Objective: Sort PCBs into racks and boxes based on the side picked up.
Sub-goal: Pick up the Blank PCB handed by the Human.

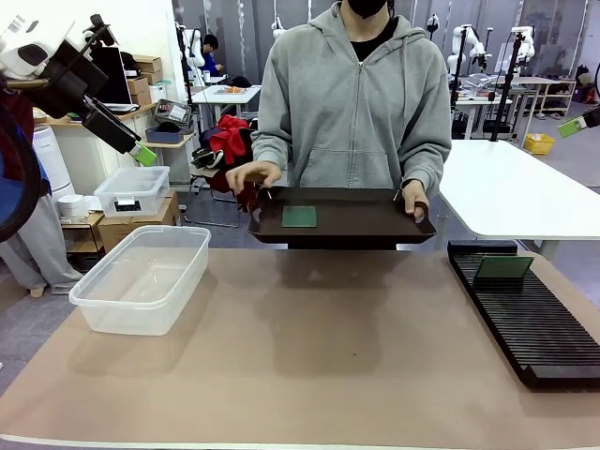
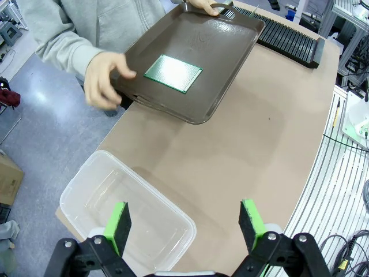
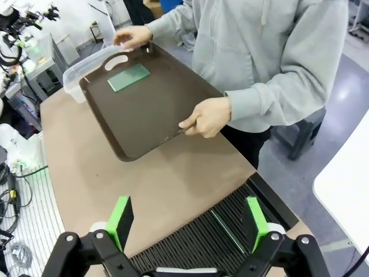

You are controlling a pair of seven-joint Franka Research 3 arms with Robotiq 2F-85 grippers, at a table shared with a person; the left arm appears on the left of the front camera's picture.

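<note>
Our left gripper (image 2: 184, 222) and right gripper (image 3: 187, 222) gape empty. Ahead, the person's tray (image 2: 230, 63) could tilt, sliding its PCB (image 2: 173, 73) away.

two PCBs (image 1: 299, 217) (image 1: 503, 268), one rack (image 1: 536, 330), one tub (image 1: 129, 317), one tray (image 1: 375, 221)

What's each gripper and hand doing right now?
Left gripper: open, empty.
Right gripper: open, empty.
Person's hands: both at the tray's ends, holding it up.

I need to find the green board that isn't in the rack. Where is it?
In the front view, the PCB lies flat on the brown tray held over the table's far edge, toward the tray's left end, near the person's hand.
</note>
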